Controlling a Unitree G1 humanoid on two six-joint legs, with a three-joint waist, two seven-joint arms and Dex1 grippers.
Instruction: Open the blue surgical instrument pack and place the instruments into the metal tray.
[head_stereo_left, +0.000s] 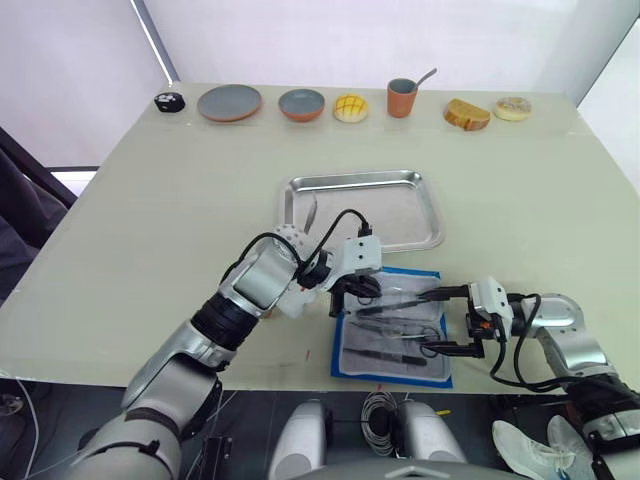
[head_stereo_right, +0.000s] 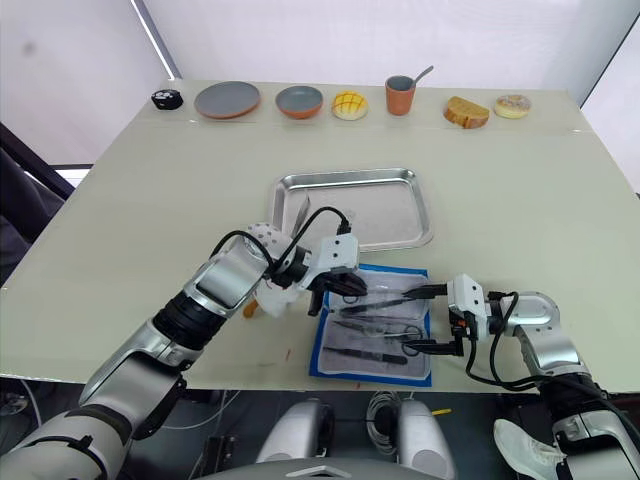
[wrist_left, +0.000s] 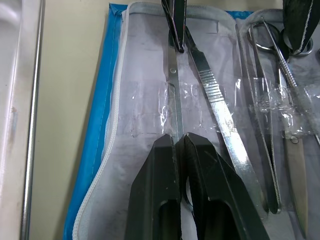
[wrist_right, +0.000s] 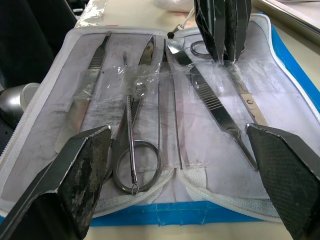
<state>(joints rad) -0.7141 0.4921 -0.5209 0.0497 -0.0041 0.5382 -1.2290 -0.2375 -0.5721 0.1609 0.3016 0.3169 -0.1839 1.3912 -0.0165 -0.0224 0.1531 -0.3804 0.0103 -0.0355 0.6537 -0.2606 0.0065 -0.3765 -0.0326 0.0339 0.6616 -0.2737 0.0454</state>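
The flat bright-blue surgical instrument pack (head_stereo_left: 392, 325) lay unfolded in the lower centre of the left eye view, its clear plastic inner layer exposed. The slim silver metal instruments (wrist_right: 150, 100) were held side by side under the plastic straps, their long axes parallel and running across the pack, roughly left to right in the head view.

The shallow rectangular shiny steel tray (head_stereo_left: 433, 216) sat just above the pack in the frame, near its upper edge but apart from it. One slim silver tool (head_stereo_left: 311, 211) already lay at the tray's left end.

The left gripper (wrist_left: 179, 142) was at the pack's upper-left corner, clenched on a thin straight silver instrument (wrist_left: 173, 90) at one end. The instrument's long axis ran straight away from the fingertips, in line with the gripper.

The right gripper (head_stereo_left: 445, 320) stood at the pack's right edge, released, jaws spread wide, with instruments in the pack between the fingers (wrist_right: 85, 165). It appeared to be positioned to steady the pack.

Judgement: the left arm was the nearer to the tray. The held instrument probably had to slide out lengthwise from under its strap, then travel up-frame to the tray.
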